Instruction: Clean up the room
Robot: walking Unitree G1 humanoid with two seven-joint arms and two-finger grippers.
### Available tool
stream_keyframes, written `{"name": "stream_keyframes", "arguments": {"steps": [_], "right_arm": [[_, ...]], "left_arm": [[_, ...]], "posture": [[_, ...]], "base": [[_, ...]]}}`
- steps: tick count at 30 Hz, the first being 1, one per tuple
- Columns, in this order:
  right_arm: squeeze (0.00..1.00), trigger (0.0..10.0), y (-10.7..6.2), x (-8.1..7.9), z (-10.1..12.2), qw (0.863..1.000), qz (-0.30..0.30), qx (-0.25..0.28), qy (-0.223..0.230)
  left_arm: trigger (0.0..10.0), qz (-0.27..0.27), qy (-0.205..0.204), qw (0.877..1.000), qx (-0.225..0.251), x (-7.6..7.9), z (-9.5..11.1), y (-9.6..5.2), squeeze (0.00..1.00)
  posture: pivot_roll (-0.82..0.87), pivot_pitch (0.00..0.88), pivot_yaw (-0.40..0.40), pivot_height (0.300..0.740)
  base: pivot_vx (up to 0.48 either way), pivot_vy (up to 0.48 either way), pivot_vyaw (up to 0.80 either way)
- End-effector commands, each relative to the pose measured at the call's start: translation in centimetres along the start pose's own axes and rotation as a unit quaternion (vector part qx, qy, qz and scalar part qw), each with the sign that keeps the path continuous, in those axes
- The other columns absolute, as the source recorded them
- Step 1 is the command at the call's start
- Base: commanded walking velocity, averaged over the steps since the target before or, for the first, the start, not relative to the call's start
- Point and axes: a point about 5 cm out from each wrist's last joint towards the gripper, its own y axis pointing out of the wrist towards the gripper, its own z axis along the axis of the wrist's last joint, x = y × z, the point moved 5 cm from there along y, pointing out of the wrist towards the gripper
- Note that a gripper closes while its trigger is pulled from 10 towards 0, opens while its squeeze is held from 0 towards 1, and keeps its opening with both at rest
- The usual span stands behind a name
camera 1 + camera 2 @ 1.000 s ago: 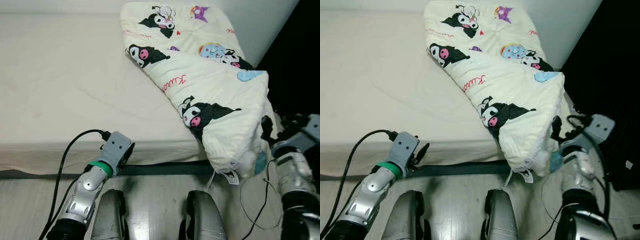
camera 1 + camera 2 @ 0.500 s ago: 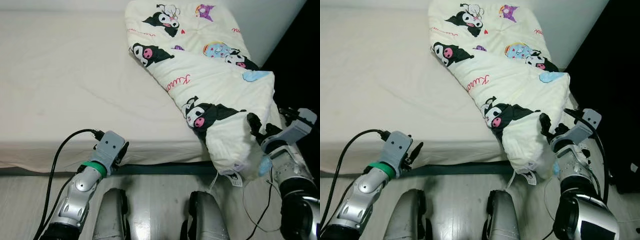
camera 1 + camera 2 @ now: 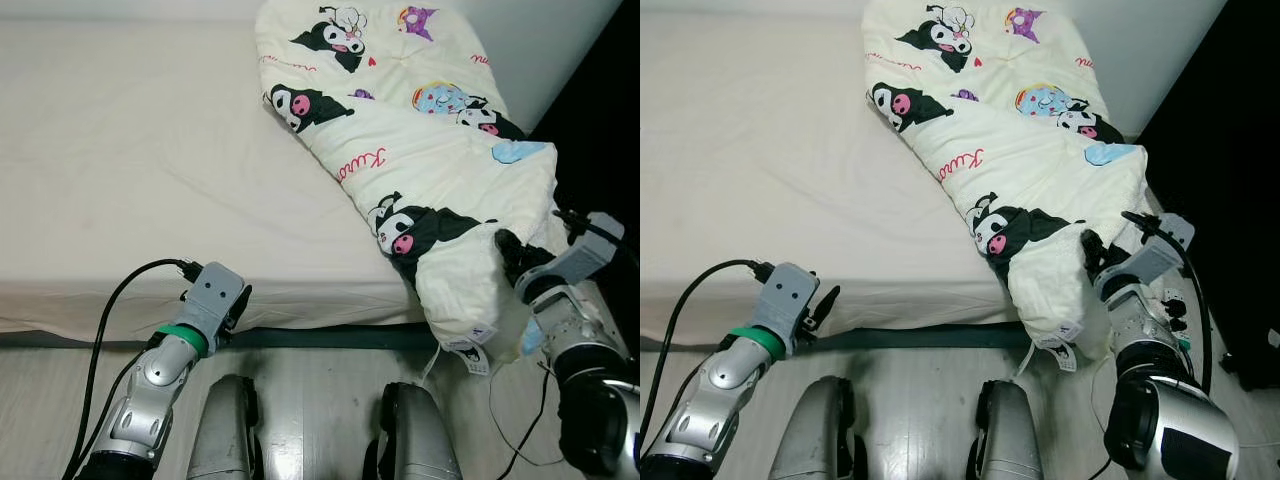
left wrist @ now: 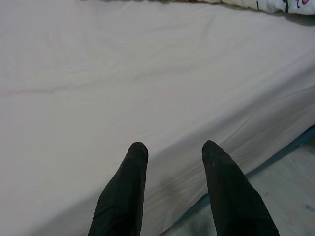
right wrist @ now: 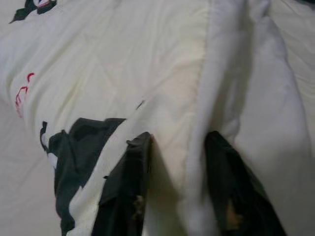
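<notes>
A cream quilt (image 3: 440, 180) printed with black cartoon figures lies along the right side of the bed (image 3: 130, 160), and its near end hangs over the bed's front right corner. My right gripper (image 3: 512, 252) is pushed into that hanging end. It is open, and its fingers (image 5: 133, 182) straddle a raised fold of the quilt (image 5: 147, 73). Low at the bed's front edge, my left gripper (image 3: 240, 300) is also open, pointing across the bare white sheet (image 4: 147, 73) with nothing between its fingers (image 4: 128, 187).
A dark rail (image 3: 330, 338) runs under the mattress edge. The pale wooden floor (image 3: 310, 400) holds my two legs (image 3: 225, 430) and a thin black cable (image 3: 520, 440) at the right. A white wall (image 3: 560, 50) and a dark gap border the bed's right side.
My right gripper has moved left from beside the bed into the quilt's hanging end. The left arm has moved slightly along the bed edge. The camera has shifted a little.
</notes>
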Motion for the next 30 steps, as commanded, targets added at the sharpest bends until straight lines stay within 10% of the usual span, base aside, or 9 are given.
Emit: {"name": "stream_keyframes", "arguments": {"steps": [1,14,21,25,29,30], "right_arm": [[0.0,0.0,-0.3,1.0,-0.6,1.0,-0.019,-0.011,0.018],[0.0,0.0,0.2,-0.7,0.2,1.0,0.025,-0.006,0.0],[0.0,0.0,0.1,-7.9,-2.8,0.971,0.224,-0.067,-0.059],[0.0,0.0,-3.9,-15.1,-9.7,0.869,0.447,-0.18,-0.107],[0.0,0.0,-6.1,-17.0,-12.1,0.826,0.509,-0.217,-0.109],[0.0,0.0,-9.6,-19.1,-14.9,0.761,0.584,-0.261,-0.108]], "left_arm": [[10.0,-0.009,-0.002,1.0,-0.007,0.5,-0.3,-0.3,0.0],[10.0,-0.009,-0.008,1.0,-0.004,0.7,0.0,-0.2,0.0],[10.0,-0.025,-0.032,0.999,0.021,1.3,1.7,-0.2,0.0],[10.0,-0.048,-0.061,0.995,0.065,1.7,4.6,0.0,0.0],[10.0,-0.027,-0.063,0.993,0.094,0.9,6.4,0.3,0.0],[10.0,0.027,-0.05,0.988,0.142,-1.1,9.2,0.6,0.0]], "posture": [[0.16,0.169,0.022,0.595],[0.15,0.173,0.016,0.595],[0.14,0.177,0.013,0.595],[0.13,0.181,0.012,0.595],[0.13,0.181,0.011,0.595],[0.13,0.182,0.009,0.595]], "base": [[0.0,0.0,0.0],[0.0,0.0,0.0],[0.0,0.0,0.0],[0.0,0.0,0.0],[0.0,0.0,0.0],[0.0,0.0,0.0]]}}
